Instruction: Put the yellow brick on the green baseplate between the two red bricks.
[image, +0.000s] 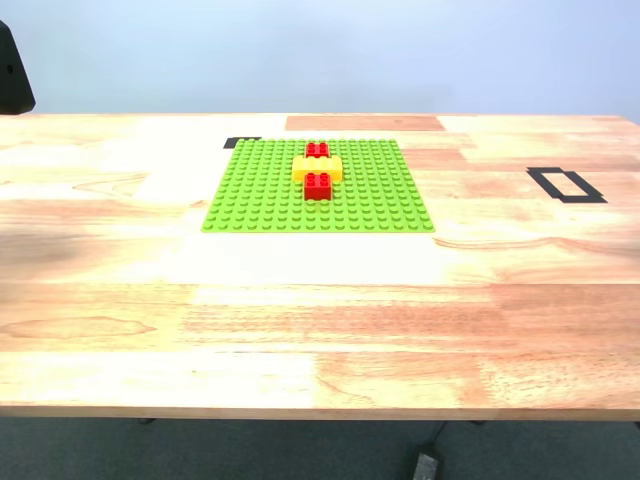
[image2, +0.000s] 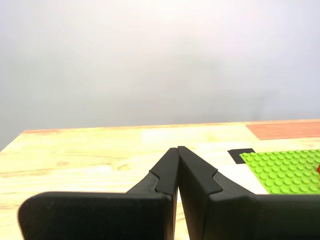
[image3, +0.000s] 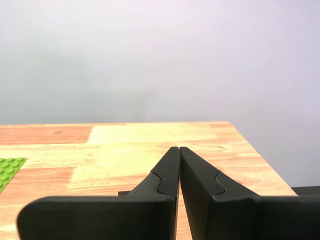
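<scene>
A lab-like test bench: bare wooden table (image: 300, 320), black tape marks (image: 566, 184), plain pale wall (image: 350, 50).

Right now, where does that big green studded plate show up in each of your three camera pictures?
Exterior view: the green baseplate lies on the table's far middle, carrying the yellow brick between the two red bricks.
First wrist view: one corner of it shows beyond my first end effector, which is shut.
Second wrist view: only a sliver at the picture's edge.
Shared landmark: the pale wooden table.
</scene>
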